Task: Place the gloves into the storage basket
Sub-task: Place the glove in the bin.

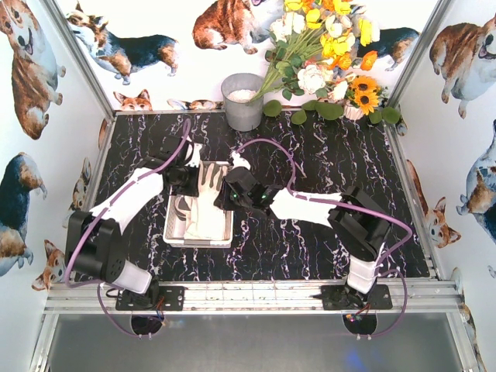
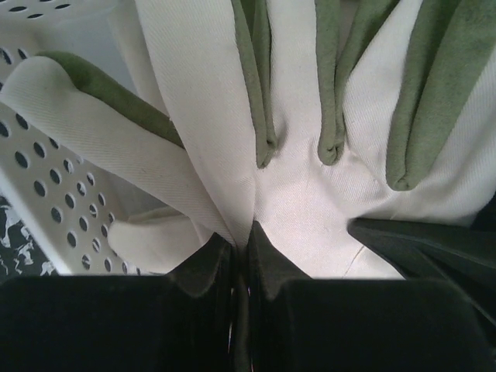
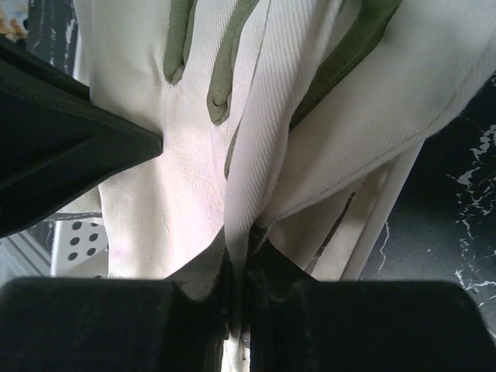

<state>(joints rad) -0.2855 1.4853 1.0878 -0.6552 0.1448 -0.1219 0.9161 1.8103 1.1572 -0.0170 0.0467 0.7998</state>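
Observation:
The white storage basket [image 1: 175, 231] stands on the dark marbled table between the two arms, with cream-white gloves [image 1: 203, 221] lying in it. Over its far end one glove [image 1: 209, 178] is spread out, its grey-green fingers pointing away. My left gripper [image 1: 188, 180] is shut on this glove's left side. In the left wrist view the jaws [image 2: 248, 236] pinch the cream fabric [image 2: 310, 170] above the basket's perforated wall [image 2: 46, 201]. My right gripper [image 1: 230, 192] is shut on a fold of glove [image 3: 256, 139] at its tips [image 3: 246, 236]. More glove fabric [image 1: 239, 161] sticks out behind it.
A grey metal bucket [image 1: 243, 101] stands at the back of the table, next to a bunch of artificial flowers [image 1: 325, 54]. Metal frame rails [image 1: 248, 294] border the table. In the right wrist view the left gripper's black body [image 3: 62, 147] is close on the left.

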